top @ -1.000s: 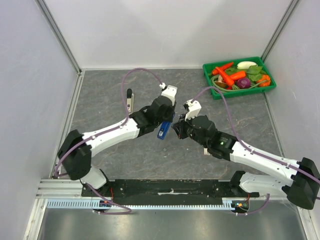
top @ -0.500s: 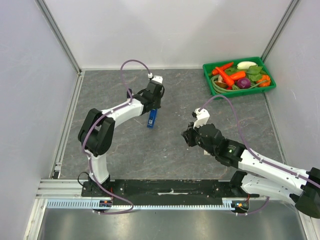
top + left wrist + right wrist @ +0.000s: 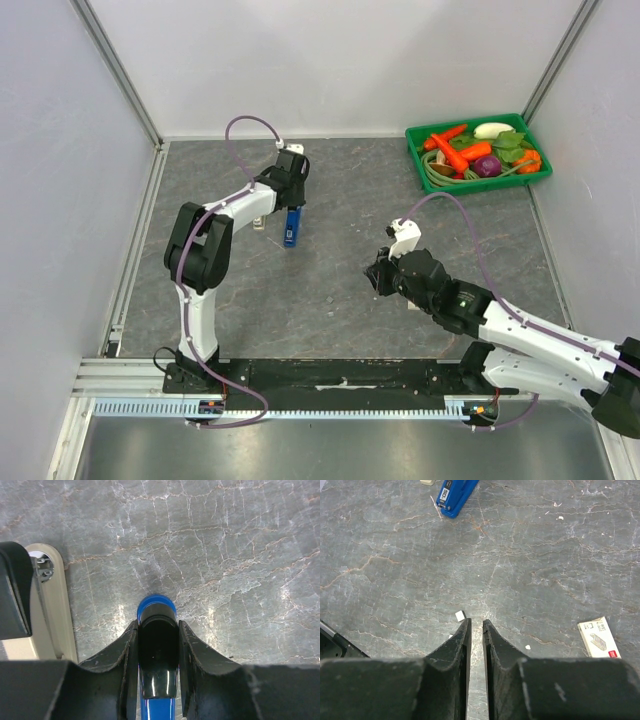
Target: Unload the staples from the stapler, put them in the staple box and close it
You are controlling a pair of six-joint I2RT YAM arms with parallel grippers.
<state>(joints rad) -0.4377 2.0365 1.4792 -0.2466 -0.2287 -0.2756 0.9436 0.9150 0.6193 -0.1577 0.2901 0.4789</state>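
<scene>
**Left arm holds the stapler; right arm stands off, empty**

The left gripper (image 3: pixel 157 626) has its jaws closed on the sides of the blue stapler (image 3: pixel 291 226), a little left of the bench's middle. Whether the stapler touches the stone surface I cannot tell. A beige piece with a metal fitting (image 3: pixel 50 610) lies just beside the stapler.

The right gripper (image 3: pixel 476 625) is well apart from the stapler, near the bench's middle. Its jaws are parted by only a narrow slit and hold nothing. A small staple box (image 3: pixel 599 638) lies to one side of it.

The step in hand looks like settling the stapler so that its magazine can be emptied. To do it well, the left jaws should open and let the stapler go if it is resting on the stone. The right jaws would need to widen before approaching, then come in square to the magazine. A thin pale sliver (image 3: pixel 435 506) lies by the stapler's end, too small to identify.
</scene>
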